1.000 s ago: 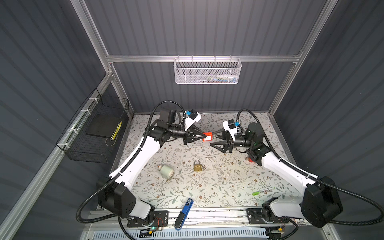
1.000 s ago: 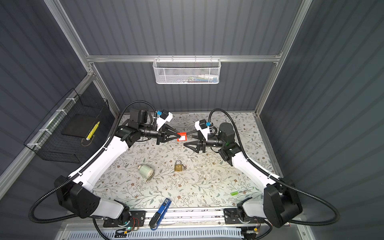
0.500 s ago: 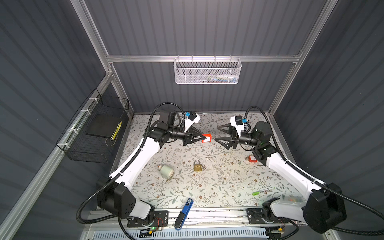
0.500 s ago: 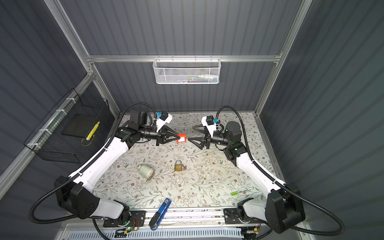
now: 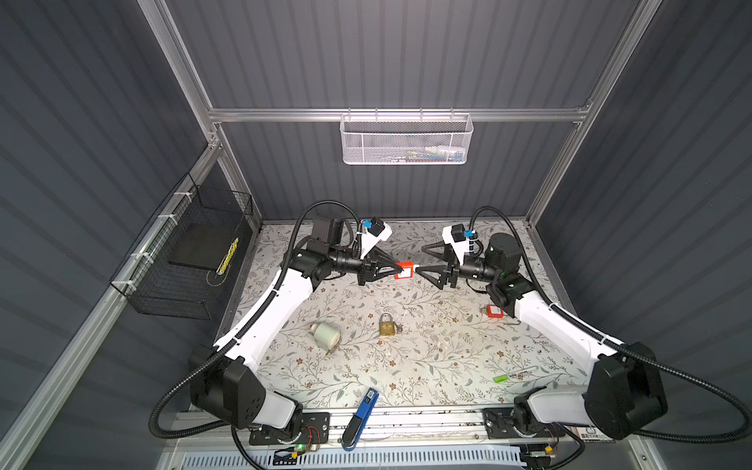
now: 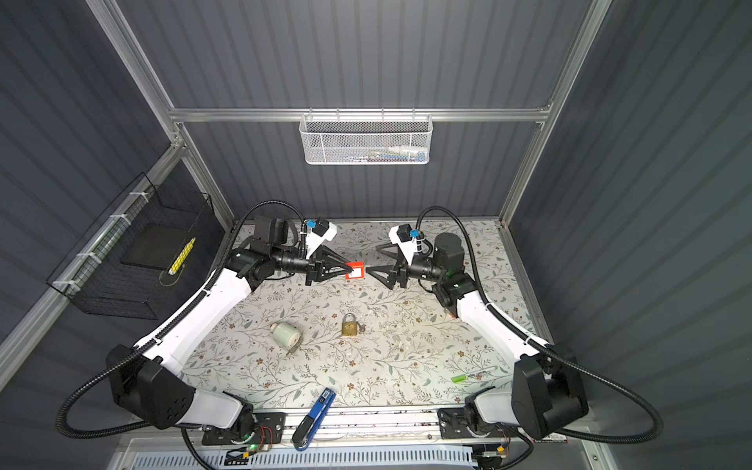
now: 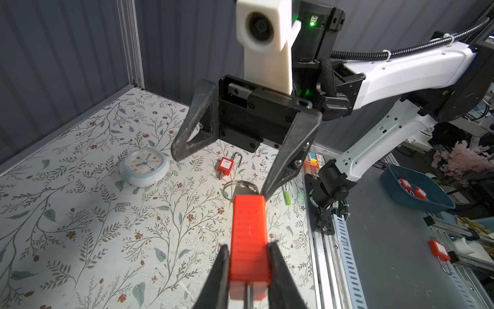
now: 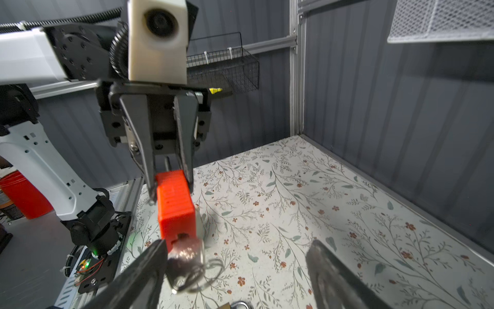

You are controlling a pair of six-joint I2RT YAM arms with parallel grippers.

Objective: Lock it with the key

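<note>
A red padlock [image 5: 404, 269] [image 6: 355, 271] [image 7: 248, 235] [image 8: 175, 206] hangs in the air above the back of the table, and my left gripper [image 5: 396, 268] [image 6: 348, 268] [image 7: 248, 246] [image 8: 171, 187] is shut on its body. A silver key [image 8: 185, 251] with a ring [image 7: 242, 186] sticks out of the padlock's free end. My right gripper [image 5: 421, 259] [image 6: 372, 259] [image 8: 238, 243] [image 7: 219, 176] faces it, open wide. One of its fingers [image 8: 149, 264] lies right beside the key's head; the second stands far off.
On the flowered table lie a brass padlock [image 5: 387, 325] [image 6: 349, 325], another red padlock [image 5: 494, 311] [image 7: 224, 167], a small clock [image 5: 325, 335] [image 7: 144, 167], a green marker [image 5: 512, 374] and a blue tool [image 5: 362, 411]. A white mesh basket [image 5: 407, 138] hangs on the back wall, a black wire basket [image 5: 191, 252] on the left.
My right gripper has opened wider and its arm has drawn back to the right. The key stays in the red padlock. The left arm has held still.
</note>
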